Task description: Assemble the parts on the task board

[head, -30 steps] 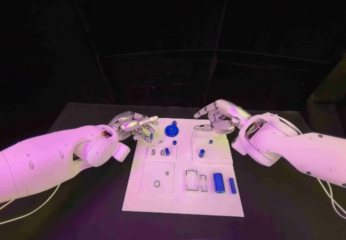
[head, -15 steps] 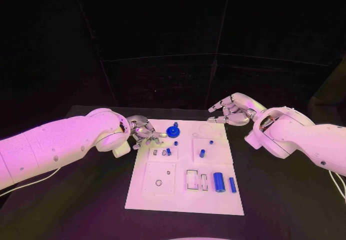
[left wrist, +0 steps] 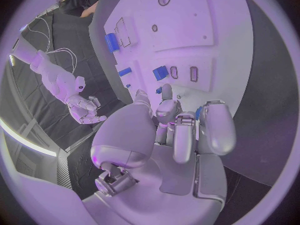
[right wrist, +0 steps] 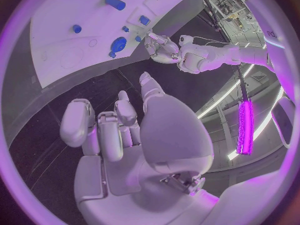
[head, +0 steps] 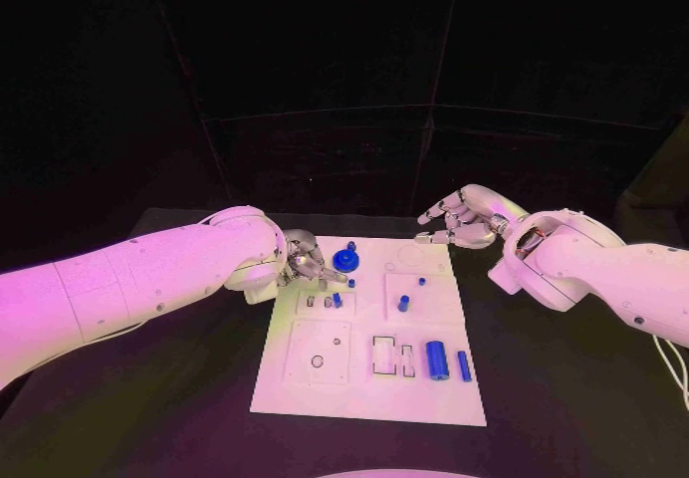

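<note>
Two hands partly readable, left hand fingertips hide a board part

Since 1 second ago, the left hand has been brought in over the left edge of the task board, its fingers drawn together just beside the blue gear-like part. The right hand has been drawn back off the task board's far right corner.
</note>
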